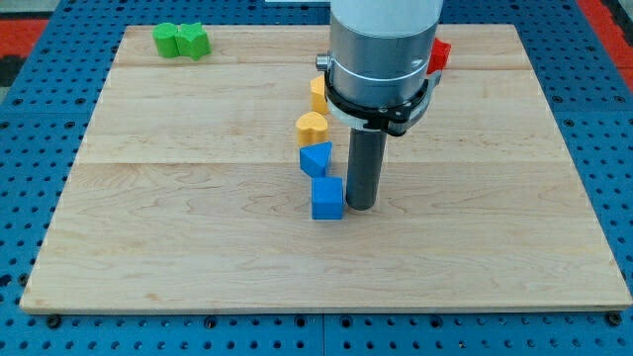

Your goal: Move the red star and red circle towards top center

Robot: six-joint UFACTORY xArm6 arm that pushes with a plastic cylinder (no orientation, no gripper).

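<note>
Tip: my tip point(360, 206) has no fingers; touching blue cube block point(327, 198).
Risk: red block point(440, 55) mostly hidden; blind push may scatter it.

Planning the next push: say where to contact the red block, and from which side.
Only an edge of the red block shows behind the arm, near the view's top, right of centre. Probably bring my tip, now beside the blue cube, to the red block's view-right side and push left.
</note>
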